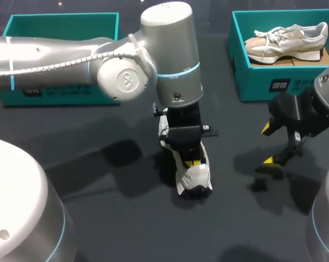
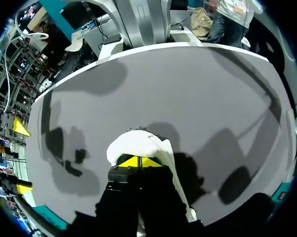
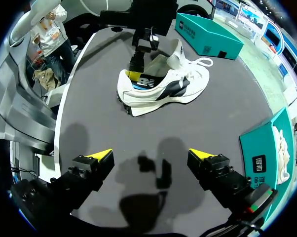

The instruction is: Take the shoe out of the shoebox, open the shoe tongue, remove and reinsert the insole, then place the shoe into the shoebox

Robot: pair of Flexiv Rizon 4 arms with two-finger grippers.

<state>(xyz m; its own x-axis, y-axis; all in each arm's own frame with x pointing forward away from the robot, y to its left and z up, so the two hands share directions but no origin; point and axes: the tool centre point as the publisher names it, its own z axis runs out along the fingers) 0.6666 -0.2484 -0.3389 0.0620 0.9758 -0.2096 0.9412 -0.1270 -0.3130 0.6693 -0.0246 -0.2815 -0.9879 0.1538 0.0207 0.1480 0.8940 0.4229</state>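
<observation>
Two tools: my left tool [image 2: 137, 161] is sitting tips-together inside the sneaker [image 3: 188, 81], my right tool [image 3: 151, 156] is hanging open; easing the insole [image 3: 147, 82] out slowly seems wisest.

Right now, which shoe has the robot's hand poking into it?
The white shoe with black markings, standing out on the table: the left gripper is down in its opening. The beige shoe lies untouched in the teal box.
</observation>
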